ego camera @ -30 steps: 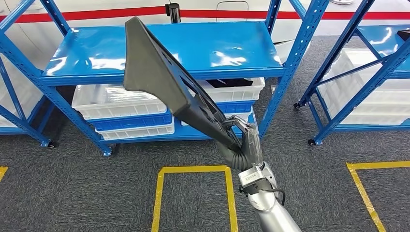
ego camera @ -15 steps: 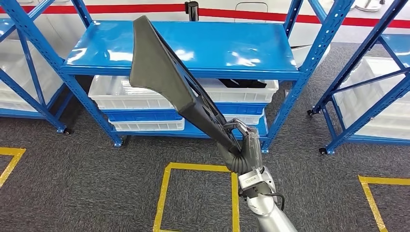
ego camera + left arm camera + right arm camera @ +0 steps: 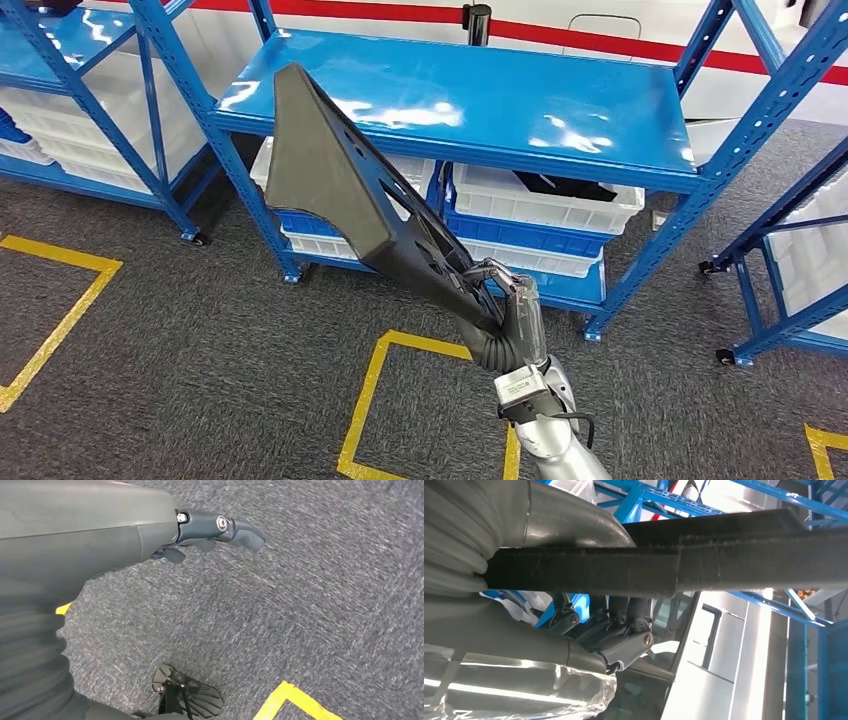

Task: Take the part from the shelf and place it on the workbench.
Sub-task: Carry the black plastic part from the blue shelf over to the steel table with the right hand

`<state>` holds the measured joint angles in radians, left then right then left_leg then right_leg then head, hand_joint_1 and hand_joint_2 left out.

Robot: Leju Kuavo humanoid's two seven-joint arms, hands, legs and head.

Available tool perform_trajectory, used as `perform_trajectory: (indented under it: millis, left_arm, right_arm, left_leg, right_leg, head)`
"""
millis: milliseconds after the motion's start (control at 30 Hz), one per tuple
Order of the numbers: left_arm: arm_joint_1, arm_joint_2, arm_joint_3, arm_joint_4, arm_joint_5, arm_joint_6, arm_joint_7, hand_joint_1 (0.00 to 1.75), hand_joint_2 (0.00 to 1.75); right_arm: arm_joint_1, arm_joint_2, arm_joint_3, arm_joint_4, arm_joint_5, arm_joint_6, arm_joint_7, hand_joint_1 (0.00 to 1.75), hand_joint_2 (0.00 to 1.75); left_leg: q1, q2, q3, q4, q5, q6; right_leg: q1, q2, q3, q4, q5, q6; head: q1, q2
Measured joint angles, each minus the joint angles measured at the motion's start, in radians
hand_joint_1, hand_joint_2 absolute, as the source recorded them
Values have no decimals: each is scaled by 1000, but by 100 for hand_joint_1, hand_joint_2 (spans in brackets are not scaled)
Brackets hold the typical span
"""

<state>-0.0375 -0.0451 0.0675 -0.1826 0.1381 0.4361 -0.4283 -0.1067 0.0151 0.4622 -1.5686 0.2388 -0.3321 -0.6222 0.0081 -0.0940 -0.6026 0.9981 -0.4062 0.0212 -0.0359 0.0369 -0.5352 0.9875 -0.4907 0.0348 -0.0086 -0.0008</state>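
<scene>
Part [image 3: 340, 190]: long dark grey moulded piece, wide and flat at its far end, narrowing to a stem at the near end. It is held aloft, tilted up and away to the left, its broad end seen against the front edge of the shelf [image 3: 470, 100].

Shelf: blue steel rack, top deck bare and glossy; white bins [image 3: 545, 205] are stowed on the lower levels. Further blue racks stand at the left and right borders of the head view.

Floor [image 3: 180, 340]: grey carpet marked with yellow tape [image 3: 365, 400]; an open stretch is seen between robot and rack.

Right hand [image 3: 510, 315]: raised at the end of a silver arm, fingers [image 3: 624, 625] wrapped round the narrow stem of the part, thumb on the opposite side; the part is firmly gripped.

Left hand [image 3: 150, 535]: hung low over the carpet, fingers [image 3: 235, 530] extended with a slight curl, nothing held.
</scene>
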Motion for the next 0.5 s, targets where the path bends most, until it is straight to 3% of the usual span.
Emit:
perform_trajectory:
  millis: [67,133,233,300,333,433,500]
  left_arm:
    - [4,1,0,1,-1,-1,-2,0,175]
    - [9,1,0,2,-1,-2,-3,0,175]
    - [8,1,-1,2,0,-2,-2,0,175]
    - [8,1,-1,2,1,-2,-2,0,175]
    - [8,1,-1,2,1,-2,-2,0,175]
    - [7,2,-1,2,-1,-4,-2,0,175]
    - [5,3,-4,2,-8,-12,-2,0,175]
  right_arm:
    - [4,0,0,-6,1,-1,0,171,175]
    - [5,1,-1,-12,2,-1,1,171,175]
    - [7,3,-2,-18,3,1,2,171,175]
    - [8,3,-2,-19,3,6,3,171,175]
    - [8,4,-2,-19,3,8,3,171,175]
    - [4,10,-2,-19,3,10,4,171,175]
    - [3,13,-2,-20,3,10,5,171,175]
  left_leg:
    - [4,-10,-9,3,3,-11]
    - [8,17,-23,30,-14,-21]
    - [12,82,-99,198,-107,-34]
    - [13,91,-145,292,-138,-36]
    - [13,92,-142,288,-127,-34]
    - [5,128,-40,104,-44,-13]
    - [-5,150,-1,28,-25,3]
  right_leg:
    - [2,-13,-2,2,5,-17]
    - [0,-26,-2,2,10,-30]
    - [7,-51,-2,1,10,-45]
    - [13,-72,-3,2,9,-49]
    - [16,-81,-2,2,8,-50]
    - [25,-107,2,1,4,-52]
    - [31,-122,3,-1,2,-49]
  head:
    - [-1,0]
    - [-3,0]
    - [-8,0]
    - [-8,0]
    - [-8,0]
    - [-7,0]
    - [-7,0]
